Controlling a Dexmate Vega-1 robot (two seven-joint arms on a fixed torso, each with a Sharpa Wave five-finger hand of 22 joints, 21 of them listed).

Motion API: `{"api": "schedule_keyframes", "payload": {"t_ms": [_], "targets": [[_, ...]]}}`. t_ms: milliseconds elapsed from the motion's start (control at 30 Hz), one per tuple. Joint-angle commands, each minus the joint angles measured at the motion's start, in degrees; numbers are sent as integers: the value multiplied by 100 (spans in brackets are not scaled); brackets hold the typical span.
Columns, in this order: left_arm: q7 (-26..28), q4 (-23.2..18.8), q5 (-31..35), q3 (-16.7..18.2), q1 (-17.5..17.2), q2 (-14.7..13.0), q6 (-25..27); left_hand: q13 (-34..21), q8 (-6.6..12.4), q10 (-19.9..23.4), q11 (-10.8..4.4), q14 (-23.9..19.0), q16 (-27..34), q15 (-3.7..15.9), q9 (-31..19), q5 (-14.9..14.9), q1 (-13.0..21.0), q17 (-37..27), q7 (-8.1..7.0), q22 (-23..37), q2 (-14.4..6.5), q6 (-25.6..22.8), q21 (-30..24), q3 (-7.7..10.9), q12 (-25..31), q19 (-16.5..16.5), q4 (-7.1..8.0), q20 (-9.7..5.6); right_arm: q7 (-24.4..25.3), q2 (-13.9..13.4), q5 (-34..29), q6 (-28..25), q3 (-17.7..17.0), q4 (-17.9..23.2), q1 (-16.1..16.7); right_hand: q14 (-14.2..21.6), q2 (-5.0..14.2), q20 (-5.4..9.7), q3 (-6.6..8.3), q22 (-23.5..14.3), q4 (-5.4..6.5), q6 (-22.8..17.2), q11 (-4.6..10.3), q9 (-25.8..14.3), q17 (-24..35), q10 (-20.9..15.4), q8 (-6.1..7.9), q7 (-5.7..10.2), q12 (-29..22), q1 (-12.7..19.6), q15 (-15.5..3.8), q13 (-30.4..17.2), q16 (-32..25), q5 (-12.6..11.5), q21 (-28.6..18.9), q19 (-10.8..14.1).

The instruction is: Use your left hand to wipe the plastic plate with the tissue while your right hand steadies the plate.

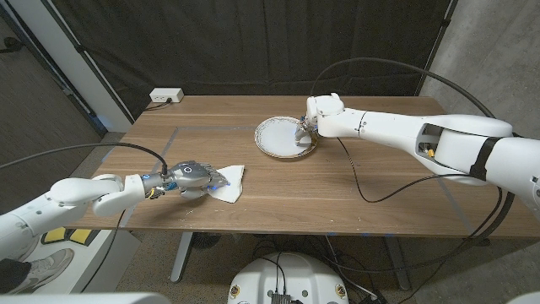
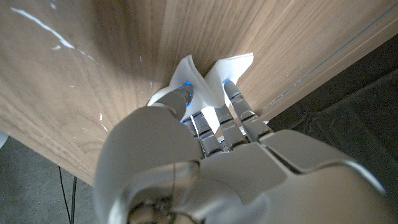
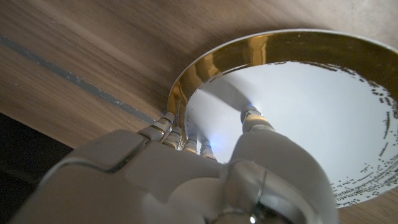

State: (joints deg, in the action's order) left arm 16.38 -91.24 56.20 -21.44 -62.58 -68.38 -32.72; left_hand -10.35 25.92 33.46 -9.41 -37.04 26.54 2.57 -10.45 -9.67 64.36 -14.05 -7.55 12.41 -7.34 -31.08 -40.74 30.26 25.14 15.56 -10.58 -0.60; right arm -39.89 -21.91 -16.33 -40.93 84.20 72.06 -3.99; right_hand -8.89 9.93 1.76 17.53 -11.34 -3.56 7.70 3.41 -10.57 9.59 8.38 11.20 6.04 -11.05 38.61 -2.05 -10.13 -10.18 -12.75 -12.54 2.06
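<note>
- Risk: tissue [image 1: 229,181] is thin and lies on the bench [image 1: 354,203]. Left hand [image 1: 192,176] could drag or crumple it when lifting, or come up with only a corner, if the fingers press down rather than pinch.
- Risk: tissue sits well apart from the plate [image 1: 278,138], on the near-left side of it. A loose hold over that carry could drop it short of the plate.
- Risk: right hand [image 1: 310,125] touches the plate only at its right side. A hard wipe pushing away from that side could slide or tip the plate; light plastic won't resist much, I'd guess.
- Risk: right fingers reach onto the plate face, so a wide wipe could hit them.
- Left hand pose: arm comes in low from the near-left, hand over the tissue's left part. In the left wrist view, fingers [image 2: 231,93] reach out onto the tissue with white folds rising between them. Looks like a grasp forming; can't tell if it really grips yet.
- Right hand pose: arm stretched across from the right, fingers [image 3: 252,117] spread and pressing on the plate's inner face and gold rim. Bracing it, nothing enclosed.
</note>
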Motion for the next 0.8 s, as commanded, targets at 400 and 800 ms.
{"api": "schedule_keyframes", "payload": {"t_ms": [400, 800], "targets": [[4467, 798, 565, -257, 147, 422, 293, -656, 104, 2948, -164, -1262, 99, 1111, -243, -27, 346, -1228, 703, 46, 27, -2601, -231, -158, 265, 131, 73, -67, -61, 36, -65, -20, 22, 1, -5, -5, 12, 496, -39, -24, 14, 1, 4, -28, 21, -5, 40, 1, -18, -23, -106, -16, -8, -38, -51, -3], [4762, 1141, 2540, 2731, -242, 3245, -1058, -765, 128, 3016, -185, -1456, 40, 1116, -197, -29, 475, -1267, 695, 53, 117, -2739, -411, -236, 397, 263, 109, -109, -97, 27, -74, -53, 44, 13, -17, -9, 16, 505, -50, -24, 19, -15, 17, -27, 22, -8, 46, 7, -18, -24, -111, -16, -7, -44, -53, -9]]}}
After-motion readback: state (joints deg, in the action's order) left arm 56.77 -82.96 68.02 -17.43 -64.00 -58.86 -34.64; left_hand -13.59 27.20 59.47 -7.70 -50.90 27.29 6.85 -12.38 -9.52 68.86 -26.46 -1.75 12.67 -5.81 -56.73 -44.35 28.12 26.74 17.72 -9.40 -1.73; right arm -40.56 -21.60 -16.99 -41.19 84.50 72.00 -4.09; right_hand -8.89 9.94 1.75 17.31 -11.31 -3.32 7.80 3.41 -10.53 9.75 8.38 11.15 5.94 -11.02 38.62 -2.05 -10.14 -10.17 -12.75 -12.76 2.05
